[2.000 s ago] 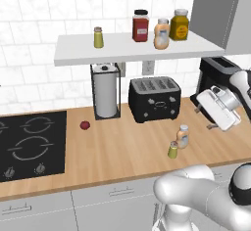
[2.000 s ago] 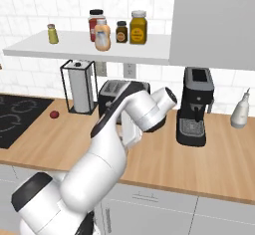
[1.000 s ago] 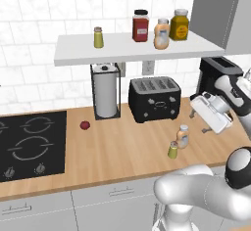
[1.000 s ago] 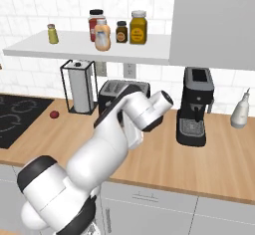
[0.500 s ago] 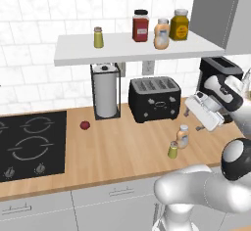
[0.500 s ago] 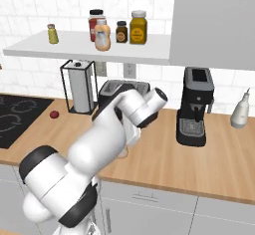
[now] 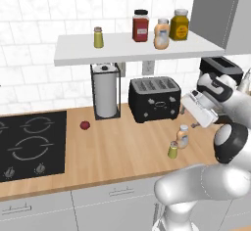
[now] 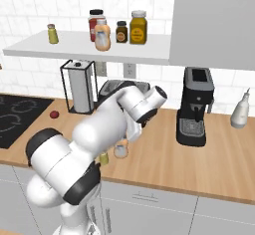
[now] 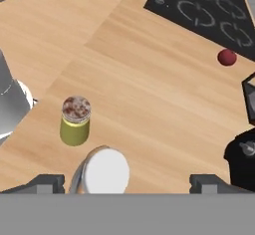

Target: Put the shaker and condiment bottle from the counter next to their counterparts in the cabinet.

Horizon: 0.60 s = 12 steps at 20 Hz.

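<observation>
Wooden counter [image 9: 149, 79] spreads beneath the gripper [image 9: 127, 181], whose two dark fingers [image 9: 47, 182] stand wide apart, holding nothing. Just beyond the left finger stands the small yellow-green shaker with a speckled silver cap [image 9: 75, 121], upright. Between the fingers, slightly left of centre, sits the pale cap of the slim peach-orange condiment bottle [image 9: 105, 172], right below the hand. Far beyond the right finger lies a small dark red ball [image 9: 227, 57] beside the black hob [image 9: 209, 10].

A descent here looks risky to me: the bottle is off-centre, so the left finger could clip the shaker beside it and tip either one over.

Counted: two shakers, one on the counter [image 7: 173, 150] and its twin [image 7: 98, 37] on the white cabinet shelf [image 7: 88, 54]; two peach bottles, one [image 7: 183, 136] below and its twin above.
</observation>
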Available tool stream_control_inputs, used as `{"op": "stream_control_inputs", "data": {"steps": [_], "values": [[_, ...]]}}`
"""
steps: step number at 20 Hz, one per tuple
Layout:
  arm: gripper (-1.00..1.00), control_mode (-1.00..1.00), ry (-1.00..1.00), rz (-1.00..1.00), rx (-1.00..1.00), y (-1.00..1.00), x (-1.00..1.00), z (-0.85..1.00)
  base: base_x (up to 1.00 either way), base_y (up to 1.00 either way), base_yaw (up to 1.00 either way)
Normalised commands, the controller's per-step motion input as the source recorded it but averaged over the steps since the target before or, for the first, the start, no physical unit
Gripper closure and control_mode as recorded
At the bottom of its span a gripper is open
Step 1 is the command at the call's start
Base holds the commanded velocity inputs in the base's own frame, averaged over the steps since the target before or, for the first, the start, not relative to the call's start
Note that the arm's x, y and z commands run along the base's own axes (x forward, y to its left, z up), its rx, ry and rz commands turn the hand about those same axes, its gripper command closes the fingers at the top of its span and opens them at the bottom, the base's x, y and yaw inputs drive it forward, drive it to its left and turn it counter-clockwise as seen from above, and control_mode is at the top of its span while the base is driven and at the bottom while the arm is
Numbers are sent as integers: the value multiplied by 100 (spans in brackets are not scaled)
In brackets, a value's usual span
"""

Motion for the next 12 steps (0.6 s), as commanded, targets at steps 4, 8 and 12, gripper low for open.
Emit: {"op": "stream_control_inputs", "data": {"steps": [4,8,12], "values": [[-100,-100,0,0,0,0,0,-19,0,0,0],[-100,-100,0,0,0,0,0,-14,0,0,0],[-100,-100,0,0,0,0,0,-10,0,0,0]]}}
